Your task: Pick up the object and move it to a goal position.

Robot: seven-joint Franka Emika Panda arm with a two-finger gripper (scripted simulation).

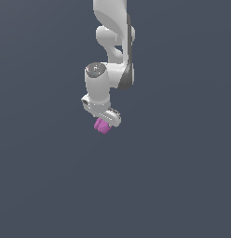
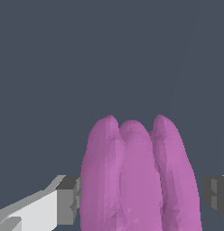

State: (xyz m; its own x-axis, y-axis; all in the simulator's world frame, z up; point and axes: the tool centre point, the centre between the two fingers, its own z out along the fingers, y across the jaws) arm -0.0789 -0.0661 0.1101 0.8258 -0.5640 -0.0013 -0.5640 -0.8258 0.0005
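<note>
Exterior view showing lower part of white arm hanging over plain dark surface; magenta object peeking out just beneath gripper, fingers themselves not resolving there. Wrist view showing what exterior is lacking: object close up, three ribbed lobes standing side by side, sitting between two grey finger pads. One arm, one gripper, one object showing. Gripper standing partly open; one pad touching object, other standing slightly clear; firm grip not telling.
</note>
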